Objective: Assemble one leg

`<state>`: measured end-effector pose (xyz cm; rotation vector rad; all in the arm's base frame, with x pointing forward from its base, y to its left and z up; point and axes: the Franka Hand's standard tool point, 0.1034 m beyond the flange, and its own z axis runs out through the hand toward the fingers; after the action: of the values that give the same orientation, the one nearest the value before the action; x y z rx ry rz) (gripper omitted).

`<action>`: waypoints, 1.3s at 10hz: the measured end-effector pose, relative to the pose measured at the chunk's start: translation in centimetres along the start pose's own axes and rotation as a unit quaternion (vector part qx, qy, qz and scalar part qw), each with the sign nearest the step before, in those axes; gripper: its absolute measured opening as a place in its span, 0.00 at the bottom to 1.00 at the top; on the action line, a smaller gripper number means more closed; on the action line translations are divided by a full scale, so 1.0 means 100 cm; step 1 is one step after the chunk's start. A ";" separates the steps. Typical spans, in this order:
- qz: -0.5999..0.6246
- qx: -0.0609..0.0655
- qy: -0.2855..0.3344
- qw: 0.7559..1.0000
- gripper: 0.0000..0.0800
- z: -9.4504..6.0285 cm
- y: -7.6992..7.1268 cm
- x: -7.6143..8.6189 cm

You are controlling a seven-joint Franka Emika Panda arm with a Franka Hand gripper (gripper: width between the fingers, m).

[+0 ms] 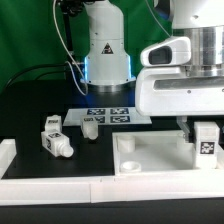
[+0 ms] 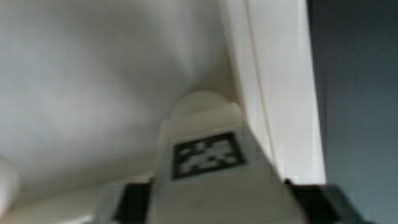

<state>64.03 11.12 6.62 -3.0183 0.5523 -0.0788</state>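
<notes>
The claw (image 1: 203, 128) pinches the leg (image 1: 206, 139) over the tray-like board's (image 1: 150, 157) near corner at the exterior view's right; its fingertips are partly hidden by the leg. Three more legs (image 1: 55, 136) lie on the table (image 1: 30, 115). The wrist view shows the held leg's tag (image 2: 210, 155) blurred.

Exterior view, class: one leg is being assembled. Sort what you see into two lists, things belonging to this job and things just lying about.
Belonging to the job:
- the leg, at the claw
- the white tray-like board beside it

Just lying about:
- two loose legs on the exterior view's left
- a small leg near the marker board
</notes>
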 end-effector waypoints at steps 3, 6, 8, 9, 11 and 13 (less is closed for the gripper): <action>0.167 -0.012 0.008 0.986 0.36 0.000 -0.002 -0.001; 0.359 0.002 0.005 0.933 0.36 0.000 0.001 0.002; 0.466 0.028 0.003 0.885 0.36 -0.001 0.003 0.000; 0.490 0.028 0.002 0.871 0.36 0.000 0.002 -0.001; 0.546 0.028 0.000 0.838 0.36 0.000 0.002 -0.001; 0.639 0.029 -0.011 0.769 0.36 0.000 0.000 -0.002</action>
<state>63.90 11.21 6.59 -1.9202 2.2954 0.0253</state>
